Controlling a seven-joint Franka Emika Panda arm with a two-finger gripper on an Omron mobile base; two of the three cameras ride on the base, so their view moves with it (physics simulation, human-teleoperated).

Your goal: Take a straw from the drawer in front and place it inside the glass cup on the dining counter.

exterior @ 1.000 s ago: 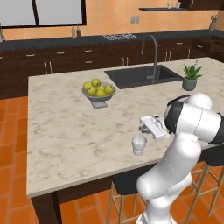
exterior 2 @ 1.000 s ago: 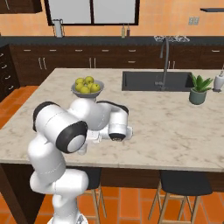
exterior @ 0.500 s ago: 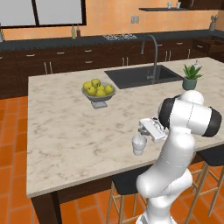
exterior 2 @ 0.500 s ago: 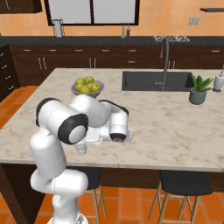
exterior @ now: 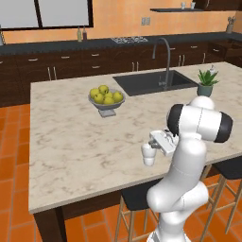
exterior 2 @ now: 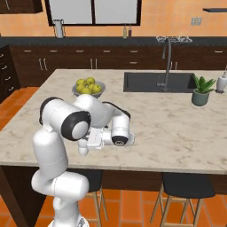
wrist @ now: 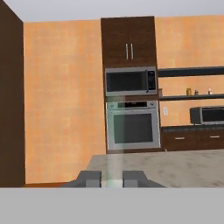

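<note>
1. At far left of the left base view, orange floor tiles border the dining counter (exterior: 71, 142), whose marbled top spans the middle of the frame.
2. Left of centre on that top stands a grey fruit bowl (exterior: 106, 100) holding yellow-green fruit.
3. Just below the centre sits the glass cup (exterior: 149, 154), near the counter's front edge.
4. Immediately right of the cup is the gripper (exterior: 155, 142), held level and touching or nearly touching the cup's rim; its jaws are closed on the straw.
5. The straw is too thin to make out in the base views, but the hand view shows it in the jaws.
6. Right of centre, towards the top, lies the dark sink (exterior: 153, 82) with its curved faucet (exterior: 163, 56); a small potted plant (exterior: 206, 83) stands at the right.
7. In the right base view, the bowl (exterior 2: 88, 88) is upper left of centre; the cup (exterior 2: 83, 148) peeks out at lower left of centre, largely hidden by the arm's elbow, with the gripper (exterior 2: 91, 138) just to its right.
8. In the hand view, the two fingertips (wrist: 89, 178) rise at bottom centre, and a pale translucent vertical strip (wrist: 114, 168) stands between them, the straw.
9. Beyond it a wall oven (wrist: 131, 127) occupies the centre of the frame.
</note>
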